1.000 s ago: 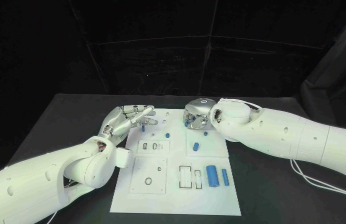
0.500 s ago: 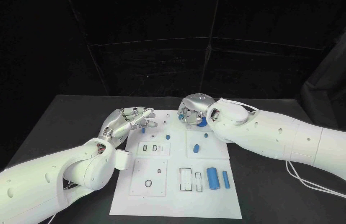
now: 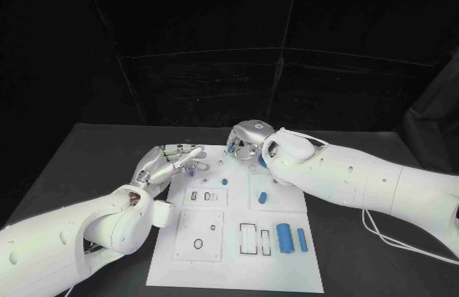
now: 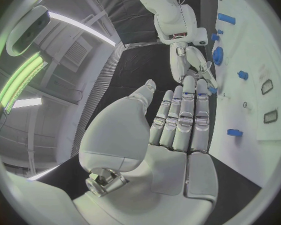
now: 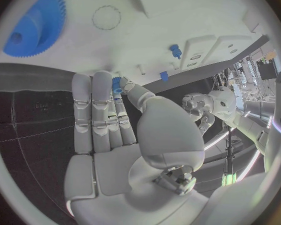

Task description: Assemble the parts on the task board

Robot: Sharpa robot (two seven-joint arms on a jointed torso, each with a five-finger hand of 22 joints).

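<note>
While right hand (image 3: pixel 245 143) pinches small part (image 5: pixel 117 83), left hand (image 3: pixel 170 162) open-fingered

- The task board (image 3: pixel 234 257) lies flat in the middle of the table (image 3: pixel 77 158).
- The left hand (image 3: pixel 172 163) is over the board's far left corner.
- The right hand (image 3: pixel 245 143) is over the board's far edge, just right of the left hand.
- Two long parts (image 3: pixel 284 236) lie side by side on the board's near right side.
- A small part (image 3: pixel 260 195) lies between them and the right hand.
</note>
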